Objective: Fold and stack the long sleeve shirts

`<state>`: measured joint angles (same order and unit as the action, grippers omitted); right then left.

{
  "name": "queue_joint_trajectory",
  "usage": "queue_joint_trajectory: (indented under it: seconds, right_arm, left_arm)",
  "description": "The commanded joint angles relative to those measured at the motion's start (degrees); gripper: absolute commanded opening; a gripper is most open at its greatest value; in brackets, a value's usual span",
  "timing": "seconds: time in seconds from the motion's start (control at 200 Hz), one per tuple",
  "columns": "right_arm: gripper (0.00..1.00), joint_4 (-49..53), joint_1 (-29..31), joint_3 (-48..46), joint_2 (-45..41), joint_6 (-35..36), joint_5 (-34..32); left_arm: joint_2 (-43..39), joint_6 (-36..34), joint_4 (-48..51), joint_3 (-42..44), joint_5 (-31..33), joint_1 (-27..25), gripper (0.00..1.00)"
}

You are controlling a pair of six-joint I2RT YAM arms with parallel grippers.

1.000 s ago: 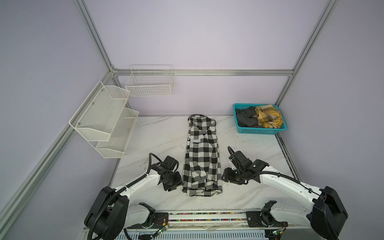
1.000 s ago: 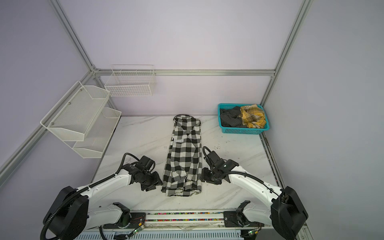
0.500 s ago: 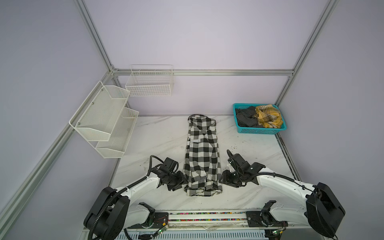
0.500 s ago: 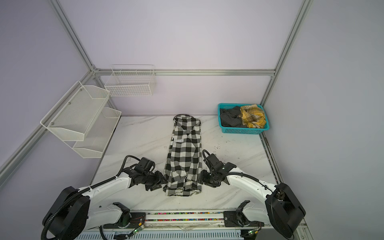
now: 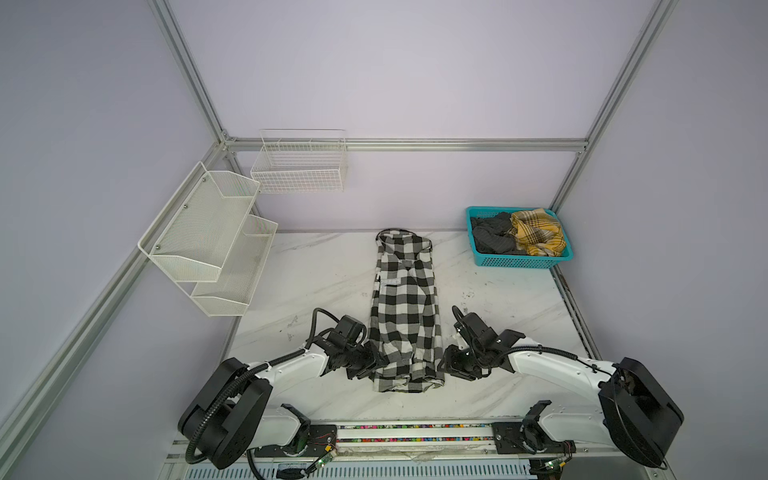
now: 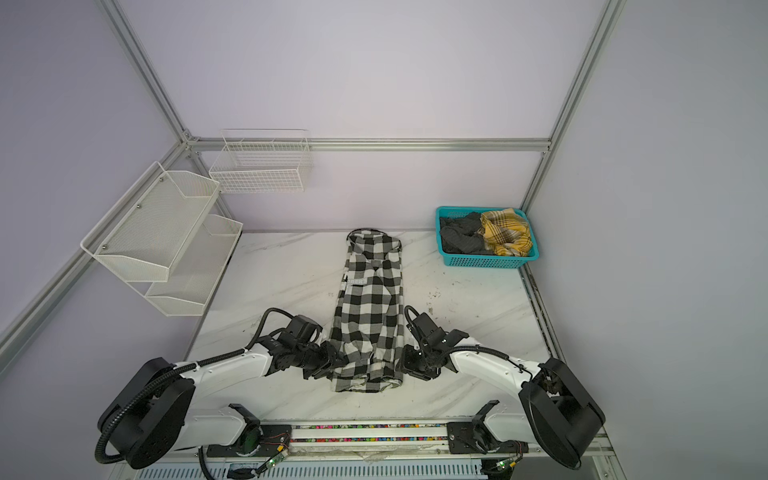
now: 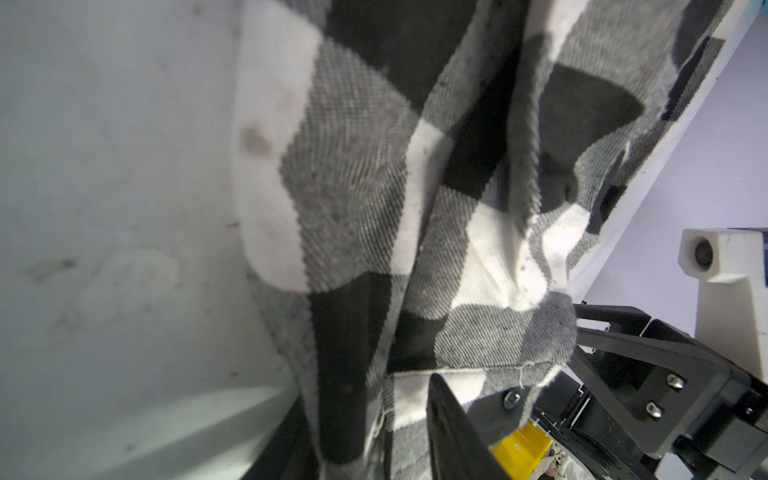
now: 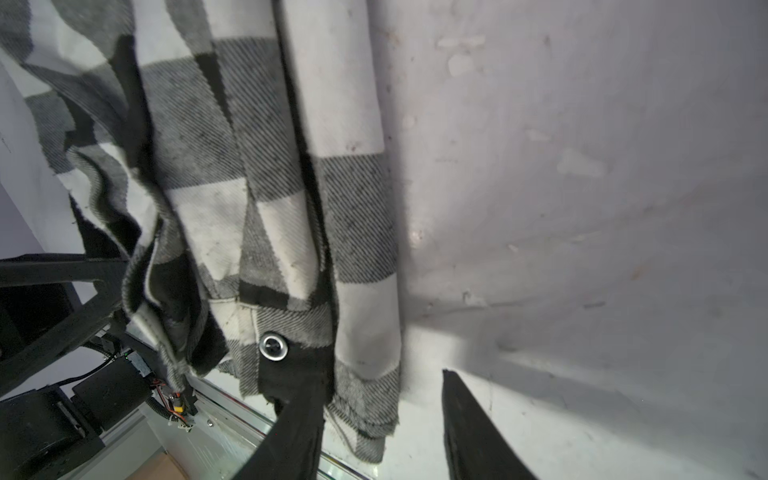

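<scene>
A white mesh shelf [image 5: 208, 237] of two tiers hung on the wall past the left edge of the bench [image 5: 316, 274]. A white wire basket [image 5: 299, 170] hung on the back wall above the back left corner.

The left gripper [image 5: 376, 365] lay low near the front edge, at the left side of the long sleeve shirt [image 5: 405, 307] and close to its hem. In the left wrist view its fingers [image 7: 453, 432] stood apart with a bunched fold of checked cloth filling the space between them. Whether they pressed that cloth could not be told.

The shirt, in large black-and-white checks, lay on the middle of the bench as a long narrow strip. In both top views its collar was at the back edge and its hem near the front edge. White block letters [image 5: 390, 281] showed on its left side, nearer the collar.

The right gripper [image 5: 442, 366] lay at the shirt's right side, level with the left one. In the right wrist view its fingers [image 8: 469, 428] were spread. One lay against a dark cuff bearing a metal snap [image 8: 273, 345], the other over bare bench. The shirt's side edge ran between them, with a strip of bench showing beside it.

A teal basket [image 5: 523, 262] stood in the back right corner, holding a dark garment [image 5: 492, 239] and a yellow plaid one [image 5: 536, 232].
</scene>
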<state>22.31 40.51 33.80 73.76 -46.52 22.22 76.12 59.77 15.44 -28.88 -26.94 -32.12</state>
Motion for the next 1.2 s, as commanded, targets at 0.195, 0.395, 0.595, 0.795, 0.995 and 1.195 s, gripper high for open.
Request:
queue_joint_trajectory:
  seconds: [0.195, 0.395, 0.595, 0.795, 0.995, 1.195]
  right_arm:
    - [0.45, -2.27, 0.36, -1.10, 0.04, -1.94, 0.54]
    - [0.41, -3.29, 0.48, -2.38, -0.44, -2.45, 0.90]
    - [0.39, -3.98, 0.97, -2.59, 0.48, -2.72, 0.77]
    - [0.37, -4.28, 1.41, -2.00, 0.80, -2.94, 0.45]
    - [0.36, -5.04, 1.62, -2.48, 0.58, -3.68, 0.18]
    - [0.33, -6.21, 1.90, -2.78, 1.32, -3.89, 0.44]
  left_arm:
    - [-3.62, 0.80, 11.02, 3.25, 5.82, -1.10, 0.43]
    - [-8.81, 1.49, 12.99, 6.06, 6.84, -0.93, 0.41]
    - [-0.70, 0.02, 8.26, 3.47, 4.97, -1.02, 0.40]
    - [0.27, -0.96, 8.58, 2.83, 5.00, -1.17, 0.35]
    - [-4.94, -2.90, 14.94, 2.65, 7.16, -0.34, 0.45]
    - [-3.52, -2.82, 12.35, 3.88, 5.40, 0.49, 0.38]
